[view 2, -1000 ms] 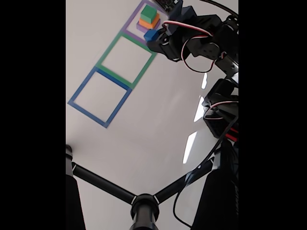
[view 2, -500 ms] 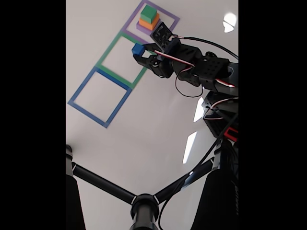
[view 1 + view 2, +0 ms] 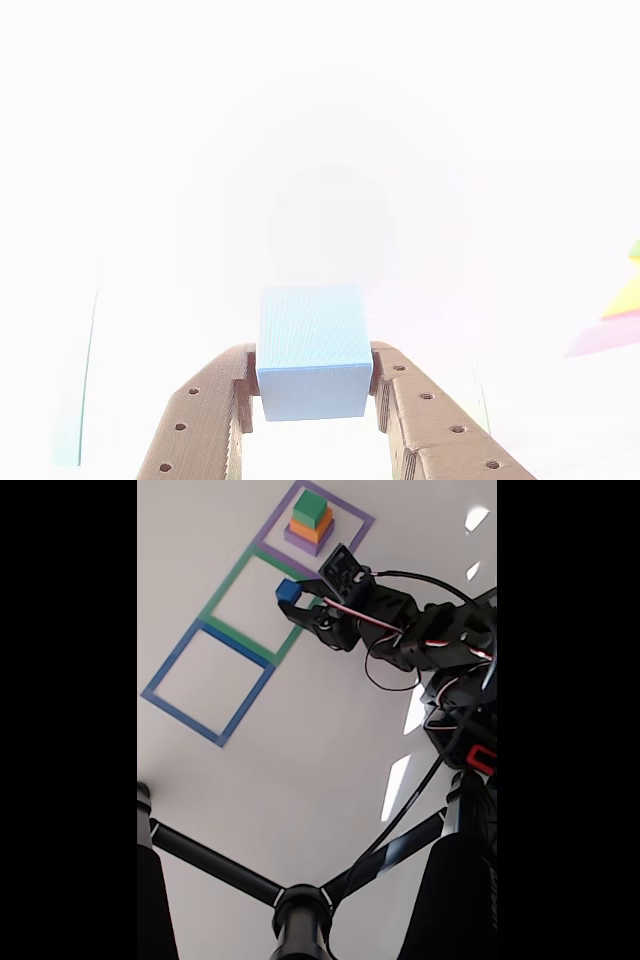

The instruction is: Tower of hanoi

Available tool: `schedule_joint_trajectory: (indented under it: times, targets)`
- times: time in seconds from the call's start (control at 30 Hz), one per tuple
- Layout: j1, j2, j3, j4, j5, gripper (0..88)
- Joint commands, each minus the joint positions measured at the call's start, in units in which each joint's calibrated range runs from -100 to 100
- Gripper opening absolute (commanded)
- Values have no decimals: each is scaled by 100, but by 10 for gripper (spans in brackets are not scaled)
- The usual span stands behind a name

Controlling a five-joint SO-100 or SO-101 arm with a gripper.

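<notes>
tool clamped on blue block over green taped square; green/orange/purple stack in purple square

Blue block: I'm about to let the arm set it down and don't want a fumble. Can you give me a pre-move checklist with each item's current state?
1. Blue block gripped between both fingers of the gripper: ok.
2. Block sits level in the grip, in the other view: ok.
3. Block over the green taped square, in the fixed view: ok, near its right edge.
4. Green square free of other blocks: ok.
5. Stack of green block, orange block and purple block undisturbed in the purple taped square: ok.
6. Block's height above the table: cannot tell.
</notes>
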State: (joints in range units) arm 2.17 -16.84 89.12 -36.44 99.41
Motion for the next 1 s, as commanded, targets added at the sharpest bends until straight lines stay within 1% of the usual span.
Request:
schedule_joint_trajectory:
  times: [0.0, 0.17, 0.73, 0.97]
  targets:
    - [-102, 404, -76, -656, 59, 19]
    - [-159, 784, -85, -1061, 59, 20]
    - [-169, 2060, -485, -1951, 59, 23]
    - [-179, 2512, -812, -2097, 59, 24]
